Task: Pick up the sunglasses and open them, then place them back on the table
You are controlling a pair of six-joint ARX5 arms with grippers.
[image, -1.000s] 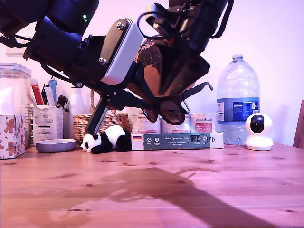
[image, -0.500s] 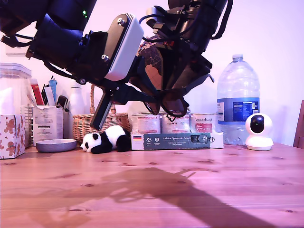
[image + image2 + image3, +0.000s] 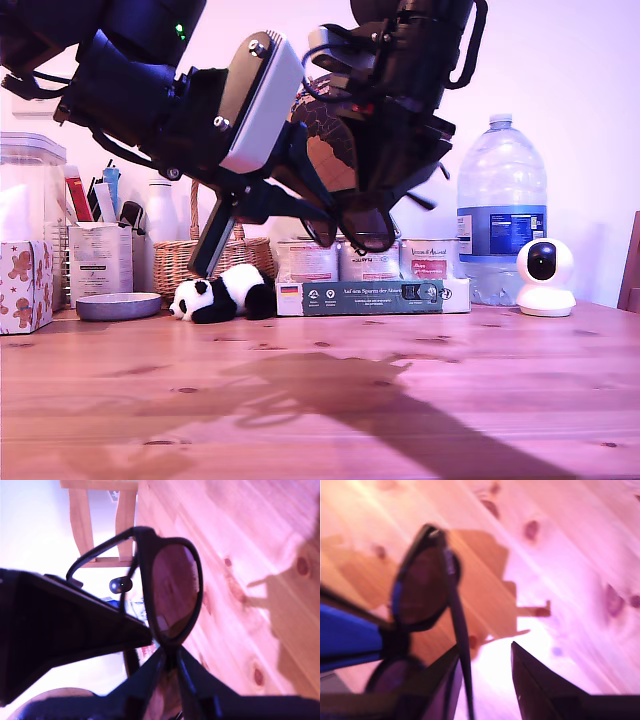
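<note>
The black sunglasses (image 3: 365,228) hang in the air above the table (image 3: 450,400), near the middle of the exterior view. My first gripper (image 3: 167,652) is shut on the frame beside one dark lens (image 3: 175,590); its arm reaches in from the exterior view's left (image 3: 325,215). My second gripper (image 3: 485,650) comes down from above on the exterior view's right (image 3: 400,190). Its jaws stand apart, and one thin temple arm (image 3: 460,645) runs along the inside of one finger. The lenses (image 3: 420,590) look blurred in the second wrist view.
Along the back stand a large water bottle (image 3: 502,200), a white camera (image 3: 546,277), a flat box (image 3: 370,296) with tins behind it, a toy panda (image 3: 222,293), a basket (image 3: 200,260), a grey bowl (image 3: 117,305) and a tissue box (image 3: 25,285). A wooden chair (image 3: 95,520) stands beyond the table.
The sunglasses have risen slightly. The temple arm that stuck out towards the exterior view's right now sits closer in, and the arm on that side has shifted around it.
</note>
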